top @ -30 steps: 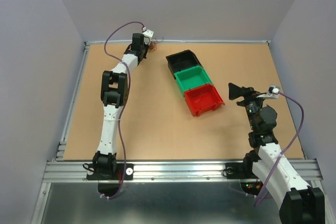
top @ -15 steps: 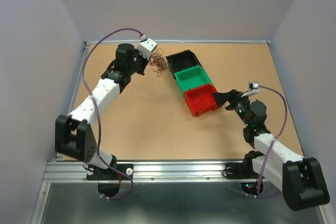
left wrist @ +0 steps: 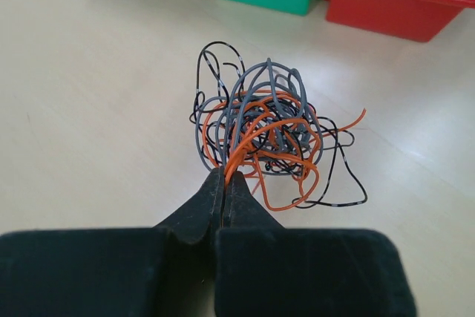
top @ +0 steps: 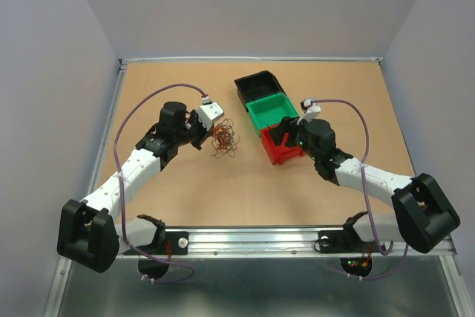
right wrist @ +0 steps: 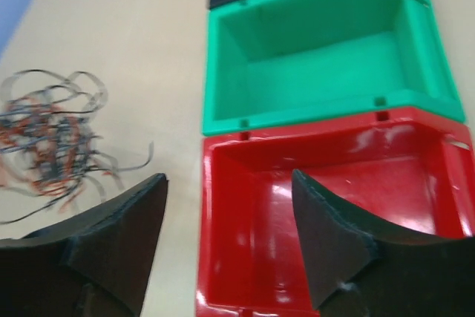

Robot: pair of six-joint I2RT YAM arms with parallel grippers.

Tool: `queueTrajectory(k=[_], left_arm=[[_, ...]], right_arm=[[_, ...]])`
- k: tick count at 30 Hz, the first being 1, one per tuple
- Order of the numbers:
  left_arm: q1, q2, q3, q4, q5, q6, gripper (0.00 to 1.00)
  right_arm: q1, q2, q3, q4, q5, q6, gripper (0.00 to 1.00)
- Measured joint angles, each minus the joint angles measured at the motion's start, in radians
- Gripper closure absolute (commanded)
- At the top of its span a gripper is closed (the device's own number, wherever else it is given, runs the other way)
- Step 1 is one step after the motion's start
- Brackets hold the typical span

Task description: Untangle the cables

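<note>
**Top view.** One desk [top: 223, 191]; three bins in a row: black bin [top: 256, 87], green bin [top: 269, 111], red bin [top: 288, 154]. One clump of cables [top: 223, 139] lies left of the red bin, at the tips of the left hand [top: 211, 134]; the strands are too fine to count. The right hand [top: 280, 136] covers part of the red bin.

**Left wrist.** The left hand is pinched closed on the clump's near edge. All three bins are cut off at the top.

**Right wrist.** The right hand [right wrist: 228, 180] is spread wide, holding nothing, over the red bin's left wall. The cables are blurred and clear of it.
</note>
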Motion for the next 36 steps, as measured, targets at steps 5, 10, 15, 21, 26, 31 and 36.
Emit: queueTrajectory(k=[5, 10, 15, 21, 26, 31, 36], left_arm=[[-0.061, -0.04, -0.006, 0.018, 0.01, 0.035, 1.0], [-0.122, -0.029, -0.009, 0.024, -0.016, 0.053, 1.0], [-0.185, -0.008, -0.02, 0.027, -0.062, 0.07, 1.0], [-0.248, -0.001, -0.042, 0.027, -0.121, 0.082, 1.0], [-0.255, 0.001, -0.046, 0.032, -0.165, 0.089, 1.0], [-0.255, 0.001, -0.046, 0.041, -0.176, 0.094, 1.0], [-0.259, 0.008, -0.046, 0.046, -0.174, 0.098, 1.0]], right_arm=[[0.043, 0.06, 0.047, -0.119, 0.145, -0.021, 0.39], [0.07, 0.156, 0.116, -0.172, 0.209, -0.048, 0.41], [0.069, 0.376, 0.292, -0.194, 0.184, -0.089, 0.44], [0.069, 0.678, 0.628, -0.179, 0.148, -0.138, 0.44], [0.065, 0.725, 0.677, -0.024, 0.043, -0.151, 0.35], [0.065, 0.563, 0.488, 0.116, 0.001, -0.156, 0.25], [0.065, 0.317, 0.269, 0.192, 0.0, -0.155, 0.12]])
